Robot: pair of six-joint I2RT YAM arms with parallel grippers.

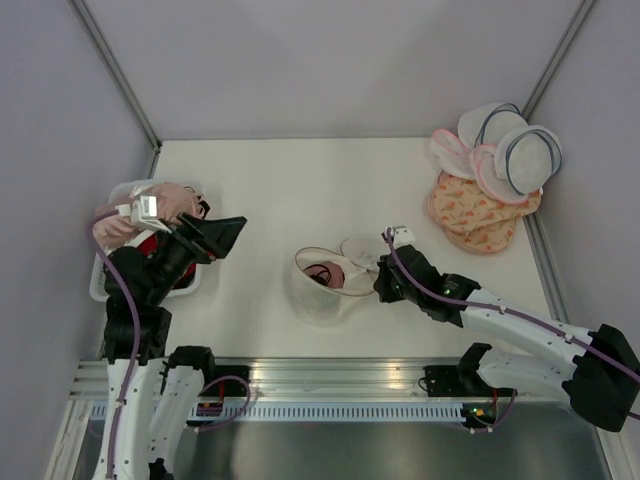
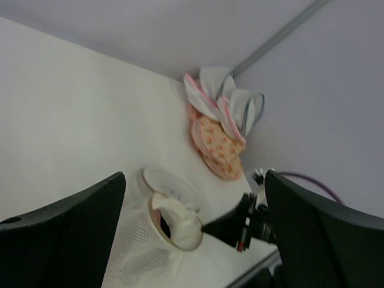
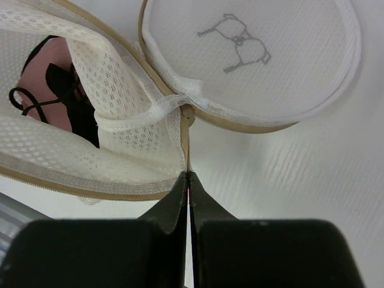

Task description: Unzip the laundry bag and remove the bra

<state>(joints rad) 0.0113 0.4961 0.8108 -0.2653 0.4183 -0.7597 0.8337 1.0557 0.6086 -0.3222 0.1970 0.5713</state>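
Mesh laundry bag [image 3: 120, 102] is open, bra [image 3: 43, 90] inside at 10 o'clock. R claw [image 3: 188, 183] pinches bag's rim; L claw [image 1: 232, 238] spread wide.

Bright, even, soft-shadowed light throughout; the left wrist view is blurred, the others sharp.

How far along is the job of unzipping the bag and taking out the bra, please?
Done: the bag looks unzipped, its lid flipped open. In hand: the right claw is shut on the bag's rim. Left: the bra lies inside the bag, and the left claw is open and holds nothing, off to the left.
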